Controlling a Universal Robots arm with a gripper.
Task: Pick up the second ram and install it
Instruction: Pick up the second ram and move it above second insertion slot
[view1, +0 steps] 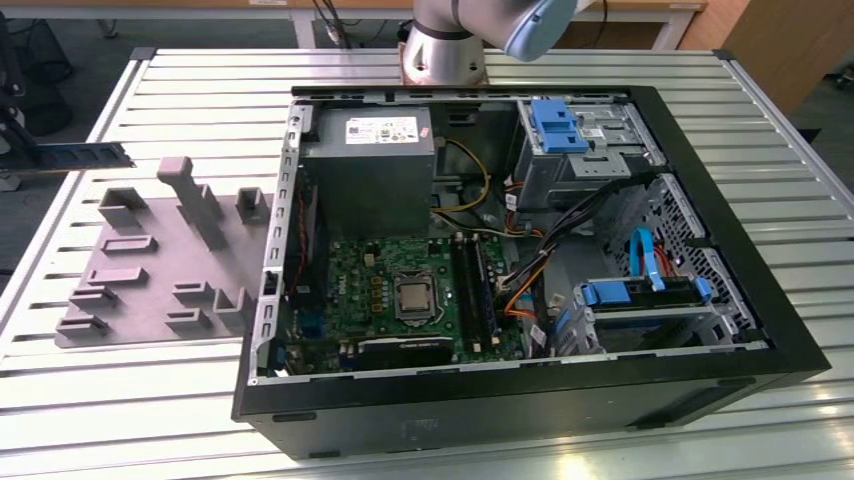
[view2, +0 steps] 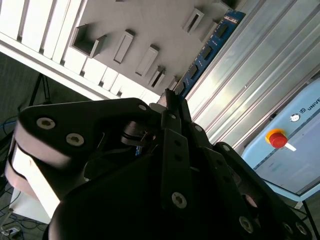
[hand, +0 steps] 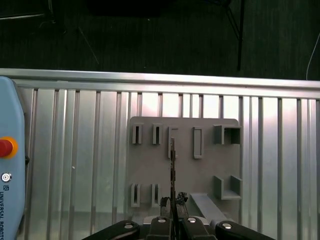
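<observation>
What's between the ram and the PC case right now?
The grey fixture plate. In the exterior view it lies between the ram, near that view's left edge, and the open case.

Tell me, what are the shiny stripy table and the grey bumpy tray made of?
The ribbed silvery table looks like bare metal, probably aluminium: light glints along its ridges. The flat grey tray with raised blocks looks like matte plastic: dull, even colour, no glints.

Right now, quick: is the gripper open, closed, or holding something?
Gripper: closed on the second ram, gripping it at one end, with the rest of the stick jutting out past the fingertips.
</observation>
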